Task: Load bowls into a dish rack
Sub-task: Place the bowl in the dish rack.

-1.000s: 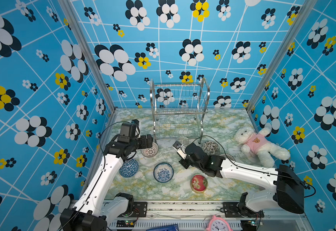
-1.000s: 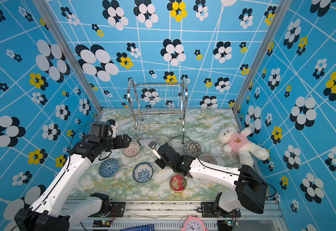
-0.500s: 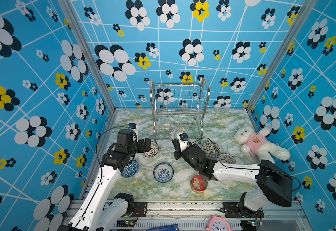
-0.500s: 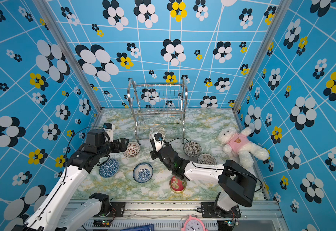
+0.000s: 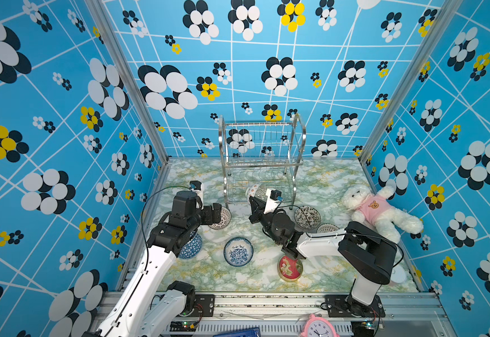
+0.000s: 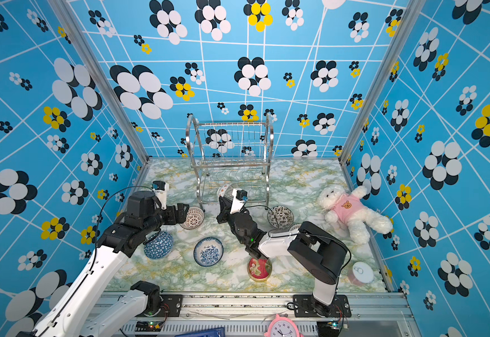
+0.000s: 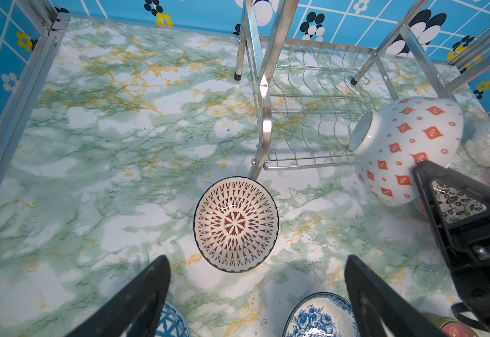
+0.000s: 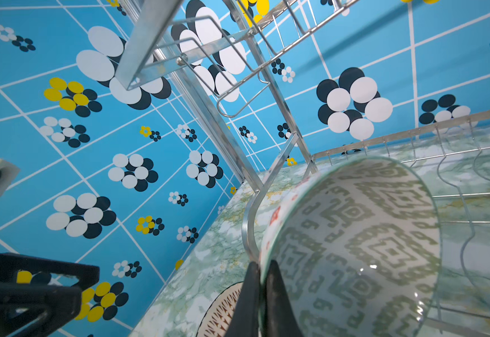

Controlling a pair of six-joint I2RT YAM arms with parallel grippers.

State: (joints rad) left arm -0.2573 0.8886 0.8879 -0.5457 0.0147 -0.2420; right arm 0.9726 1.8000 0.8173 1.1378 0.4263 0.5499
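Two claws show, in opposite states. The right claw [image 8: 262, 270] is pinched fully shut on the rim of the red-diamond bowl [image 7: 407, 146], one finger outside the wall and one inside, where a green key pattern lines it. It holds the bowl tipped on its side, foot ring turned toward the wavy wires, at the front edge of the lower tier of the dish rack [image 5: 261, 157], close by an arched side frame; whether the bowl touches the wires cannot be told. The left claw [image 7: 256, 261] stands spread wide and grips nothing. It hangs over the brown-patterned bowl [image 7: 235, 224], which sits upright on the marbled table [image 7: 106, 146] just beside the rack's front leg, apart from both fingers. Nearer the front, in a top view, lie the blue lattice bowl [image 5: 192, 248], upright and partly under the left arm, and the blue floral bowl [image 5: 238, 251], upright. The black-patterned bowl [image 5: 307, 217] sits by the right arm, with another bowl [image 5: 326, 228] half hidden behind it. As for markings, the plush bear [image 5: 380, 210] wears a pink shirt with a small bear face, and the numerals on the pink clock [image 5: 318, 326] are too small to read.
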